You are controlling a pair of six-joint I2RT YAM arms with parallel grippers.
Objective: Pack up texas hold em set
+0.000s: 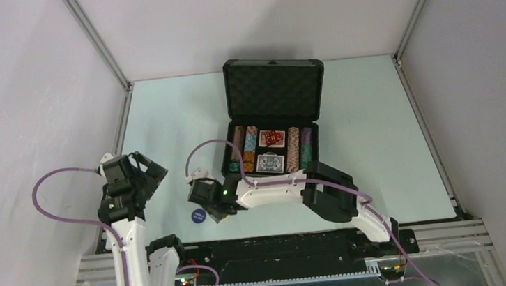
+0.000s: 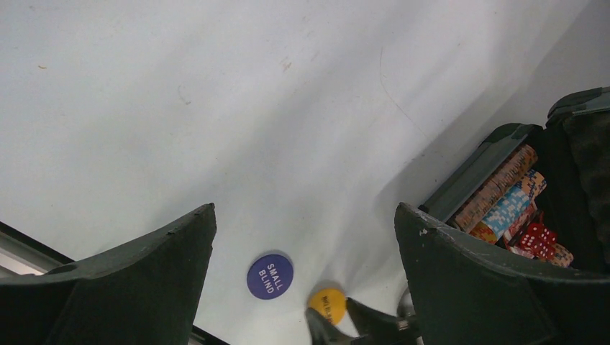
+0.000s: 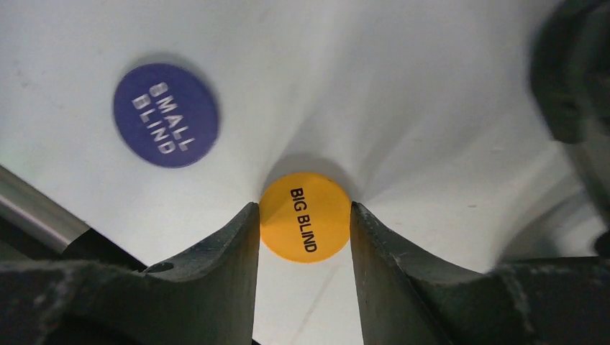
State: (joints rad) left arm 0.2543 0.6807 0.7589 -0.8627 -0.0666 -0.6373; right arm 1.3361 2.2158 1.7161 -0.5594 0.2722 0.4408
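The black case (image 1: 273, 88) stands open at the table's middle, its foam-lined lid upright. Rows of striped poker chips (image 1: 247, 150), red dice (image 1: 272, 138) and a card deck (image 1: 270, 163) lie in its base. A yellow BIG BLIND button (image 3: 305, 215) lies flat on the table, with both jaws of my right gripper (image 3: 303, 208) touching its rim. A blue SMALL BLIND button (image 3: 165, 115) lies loose just left of it. My left gripper (image 1: 148, 168) hangs open and empty over the table's left side. It looks down on both buttons (image 2: 270, 276).
The metal rail of the table's near edge (image 3: 36, 208) runs close in front of the two buttons. The case's front wall (image 2: 478, 165) lies right of the buttons, with chips (image 2: 503, 194) and dice (image 2: 536, 237) behind it. White walls enclose the table on three sides.
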